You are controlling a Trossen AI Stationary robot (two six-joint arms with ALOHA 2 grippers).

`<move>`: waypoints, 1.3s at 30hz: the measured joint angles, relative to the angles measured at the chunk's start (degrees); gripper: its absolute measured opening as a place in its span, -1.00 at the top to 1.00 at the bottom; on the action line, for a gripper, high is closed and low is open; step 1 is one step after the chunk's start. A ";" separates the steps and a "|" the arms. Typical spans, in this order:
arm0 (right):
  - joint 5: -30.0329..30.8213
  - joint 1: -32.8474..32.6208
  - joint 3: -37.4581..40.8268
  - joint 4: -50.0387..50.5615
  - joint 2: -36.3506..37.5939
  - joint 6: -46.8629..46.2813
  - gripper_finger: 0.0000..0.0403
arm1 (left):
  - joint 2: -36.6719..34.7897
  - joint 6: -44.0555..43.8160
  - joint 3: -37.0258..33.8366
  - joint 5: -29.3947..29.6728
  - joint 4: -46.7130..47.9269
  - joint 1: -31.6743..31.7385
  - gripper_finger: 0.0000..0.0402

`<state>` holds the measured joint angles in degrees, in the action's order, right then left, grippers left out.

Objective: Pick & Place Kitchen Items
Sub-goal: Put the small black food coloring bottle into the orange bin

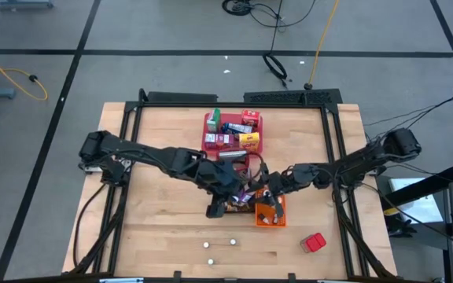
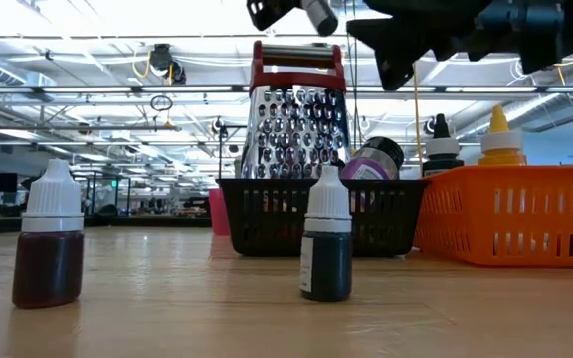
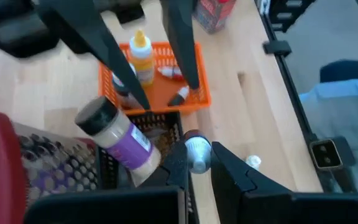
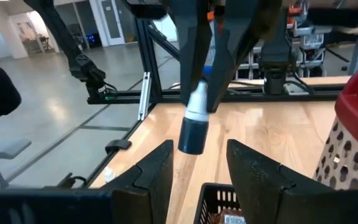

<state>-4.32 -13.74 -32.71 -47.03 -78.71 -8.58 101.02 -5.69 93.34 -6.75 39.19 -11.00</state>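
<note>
My left gripper (image 3: 197, 163) hangs over the near rim of the black wire basket (image 3: 138, 140), shut on a small dark bottle (image 4: 191, 134) with a white cap. My right gripper (image 4: 201, 152) stands open and level just to the right of it, above the orange bin (image 3: 160, 93), with the bottle hanging in front of its fingers. Boxes lie on the red tray (image 1: 233, 132) at the far middle. A red box (image 1: 314, 242) lies near right. Three small white-capped bottles (image 2: 326, 244) stand on their bases near the front edge. My left gripper pinches the bottle's white cap (image 4: 196, 107) between its two fingers (image 4: 186, 56). They come slanting down from above and from the table's left. The dark body hangs below the cap, slightly tilted and lifted clear of the table and the basket.
The basket holds a metal grater (image 2: 296, 129) with a red handle and a purple-labelled jar (image 3: 120, 137). Inside the orange bin stand a yellow-capped bottle (image 3: 142, 56) and a dark one. A black frame rail (image 1: 344, 196) runs along the table's edges.
</note>
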 joint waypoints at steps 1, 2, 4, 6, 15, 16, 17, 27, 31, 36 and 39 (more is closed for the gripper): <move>0.00 0.00 -0.37 0.05 -0.58 -0.23 0.30 | -0.04 0.02 0.00 0.52 -0.56 0.03 0.85; -0.01 0.00 -0.63 0.32 -1.02 -0.36 0.30 | -0.09 0.06 0.08 0.82 -0.97 0.11 0.85; -0.17 0.00 -1.71 0.07 -2.37 -0.39 0.30 | -0.11 0.04 0.11 1.15 -0.69 0.11 0.85; -0.18 0.00 -2.86 -0.11 -3.92 -0.35 0.30 | -0.09 0.04 0.09 1.25 -0.93 0.11 0.85; -0.28 0.02 -7.12 0.09 -8.60 -0.14 0.30 | -0.11 0.30 0.09 1.34 0.08 0.11 0.85; -0.28 0.02 -7.21 0.13 -8.66 0.13 0.30 | -0.11 0.63 0.09 1.39 0.15 0.11 0.85; -0.27 0.02 -7.23 0.16 -8.63 0.25 0.30 | -0.11 0.73 0.09 1.37 0.23 0.11 0.85; 0.07 0.07 -7.48 0.38 -8.57 0.55 0.64 | -0.11 1.05 0.07 2.27 0.41 0.07 0.85; 0.11 0.07 -7.48 0.56 -8.57 1.78 0.81 | -0.11 1.31 0.06 2.32 0.52 0.07 0.85; 0.09 0.07 -7.48 0.59 -8.57 2.03 0.81 | -0.11 1.43 0.04 2.30 0.50 0.07 0.85; 0.05 0.07 -7.48 0.60 -8.57 1.89 0.81 | -0.11 1.47 0.02 2.30 0.47 0.07 0.84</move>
<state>-4.27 -13.67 -40.18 -46.43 -87.29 -6.69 100.90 -4.21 93.36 -4.45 39.66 -10.94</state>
